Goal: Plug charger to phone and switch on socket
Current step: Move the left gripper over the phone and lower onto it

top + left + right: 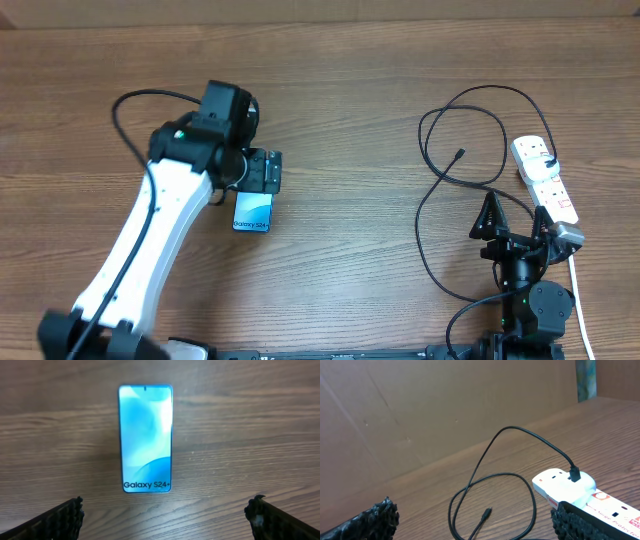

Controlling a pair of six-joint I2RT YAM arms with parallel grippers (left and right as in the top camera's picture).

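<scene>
Beside the white power strip (555, 485), pinch the limp thin black cable (516, 428) behind its stiff connector tip (488, 511); both jaws gape wide, empty.

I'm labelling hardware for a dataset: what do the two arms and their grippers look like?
The left arm has a long white link, black joints and a loose black cable; the right arm looks mostly black. Each shows a small green light. The left gripper and right gripper have black fingers with rough, knobbly pads.

phone (252, 212) left, socket (545, 180) right, charger (574, 474) in socket
</scene>
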